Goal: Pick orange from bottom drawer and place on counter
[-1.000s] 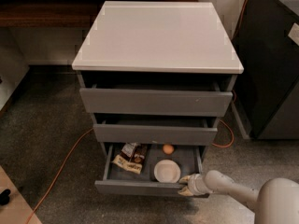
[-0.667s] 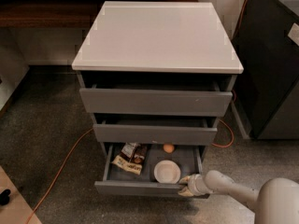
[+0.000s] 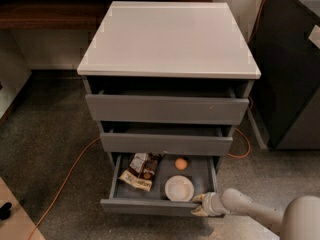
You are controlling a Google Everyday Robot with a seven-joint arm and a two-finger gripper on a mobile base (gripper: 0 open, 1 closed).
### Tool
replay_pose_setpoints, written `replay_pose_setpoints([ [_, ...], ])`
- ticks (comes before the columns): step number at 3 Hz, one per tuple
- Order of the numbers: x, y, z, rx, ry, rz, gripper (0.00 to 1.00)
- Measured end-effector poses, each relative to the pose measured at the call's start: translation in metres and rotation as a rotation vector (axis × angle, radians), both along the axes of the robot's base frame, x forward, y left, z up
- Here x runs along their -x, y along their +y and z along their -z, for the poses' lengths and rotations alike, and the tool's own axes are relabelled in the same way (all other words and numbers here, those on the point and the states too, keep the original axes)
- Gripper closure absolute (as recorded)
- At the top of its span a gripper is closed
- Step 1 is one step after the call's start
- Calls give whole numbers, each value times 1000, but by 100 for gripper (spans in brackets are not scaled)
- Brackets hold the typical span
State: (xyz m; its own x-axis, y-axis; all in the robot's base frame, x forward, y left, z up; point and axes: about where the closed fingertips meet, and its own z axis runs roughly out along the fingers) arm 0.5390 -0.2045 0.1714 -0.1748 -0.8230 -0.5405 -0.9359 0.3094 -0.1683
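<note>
The orange (image 3: 181, 163) lies in the open bottom drawer (image 3: 150, 205), near its back and slightly right of centre. A round white bowl (image 3: 179, 188) sits just in front of it. My gripper (image 3: 199, 204) is at the drawer's front right corner, at the front panel's top edge, right of the bowl and well in front of the orange. The counter (image 3: 168, 39), a pale glossy slab, tops the grey three-drawer cabinet and has nothing on it.
A snack packet (image 3: 140, 170) lies in the drawer's left half. The two upper drawers (image 3: 166, 108) stand slightly pulled out. An orange cable (image 3: 65, 181) runs across the speckled floor. A dark cabinet (image 3: 292, 69) stands to the right, a brown wooden shelf (image 3: 45, 11) behind left.
</note>
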Motion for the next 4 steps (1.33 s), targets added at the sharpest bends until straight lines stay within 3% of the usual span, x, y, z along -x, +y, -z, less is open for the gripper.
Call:
replay_pose_setpoints([
  [1,22,1,2,-16,8,-1,30],
  [2,22,1,2,-16,8,-1,6],
  [3,34,9,-20,-47,10,-22,0],
  [4,37,14,-37,-67,11,-39,0],
])
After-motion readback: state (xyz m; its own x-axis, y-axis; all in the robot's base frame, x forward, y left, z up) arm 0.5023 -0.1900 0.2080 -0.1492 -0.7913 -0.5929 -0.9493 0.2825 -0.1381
